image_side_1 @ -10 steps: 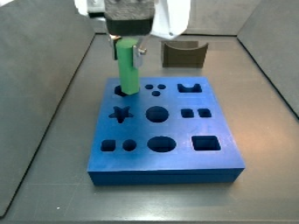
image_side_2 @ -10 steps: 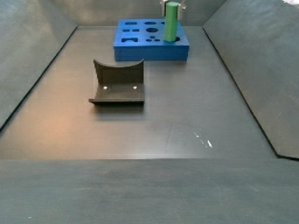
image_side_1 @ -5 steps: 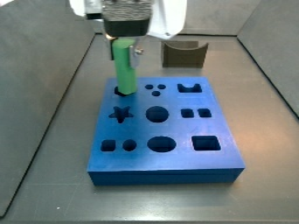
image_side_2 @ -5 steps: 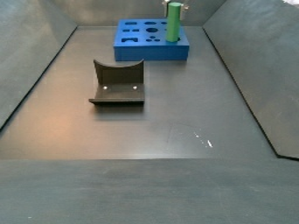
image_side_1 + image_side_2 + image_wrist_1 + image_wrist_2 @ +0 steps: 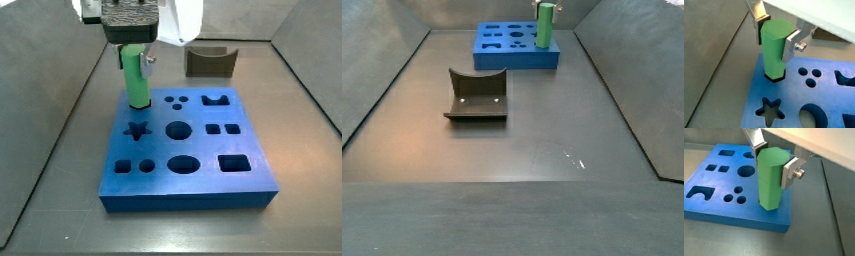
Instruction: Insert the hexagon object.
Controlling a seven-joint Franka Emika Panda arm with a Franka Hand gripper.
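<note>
The hexagon object is a bright green peg, held upright. My gripper is shut on its upper part. In both wrist views the silver fingers press on two opposite faces of the peg, and my gripper shows above the board. The peg's lower end sits at a hole in the far left corner of the blue board. I cannot tell how deep it sits. The peg also shows over the board in a side view.
The blue board has several other cut-outs: a star, round holes and squares. A dark grey curved block stands behind the board and also shows on the floor. Dark walls enclose the floor.
My gripper and the green peg have shifted a little toward the board's far left corner. The grip has not changed.
</note>
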